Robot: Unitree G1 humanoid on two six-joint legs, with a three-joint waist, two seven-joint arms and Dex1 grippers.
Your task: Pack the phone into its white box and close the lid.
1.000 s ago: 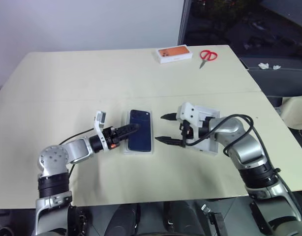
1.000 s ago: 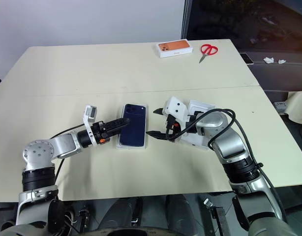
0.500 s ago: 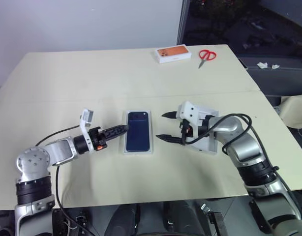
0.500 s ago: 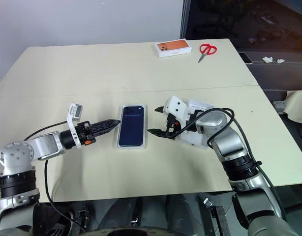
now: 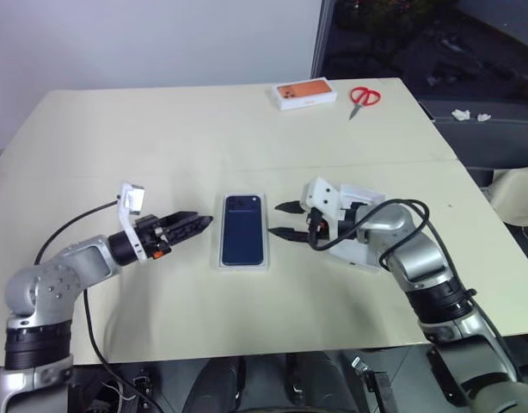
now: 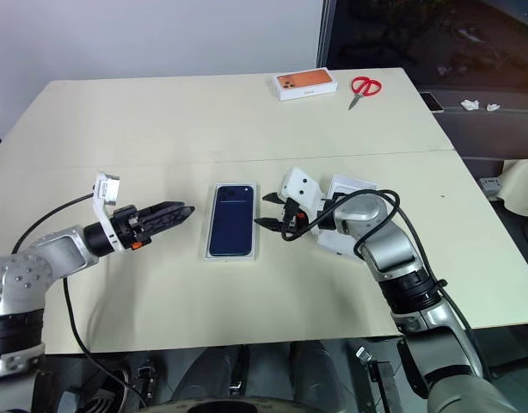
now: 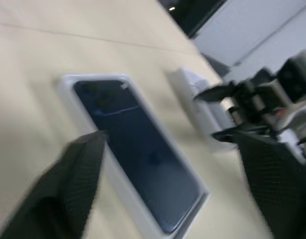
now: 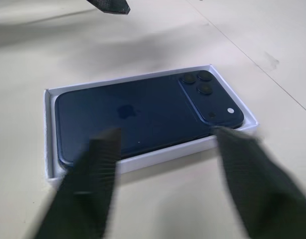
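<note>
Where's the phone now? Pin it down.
The phone lies back-up inside the white box, mid-table between the left gripper and right gripper.

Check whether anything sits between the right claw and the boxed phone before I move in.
Nothing visible does. The right claw hovers beside the white box, which holds the phone; only bare table separates them.

Both head views look forward and down over the whole bench (image 5: 161, 129) from above. Each wrist view sits low and close, looking along its own fingers at the phone (image 8: 143, 112) in the white box (image 8: 51, 137), which all four views share.
</note>
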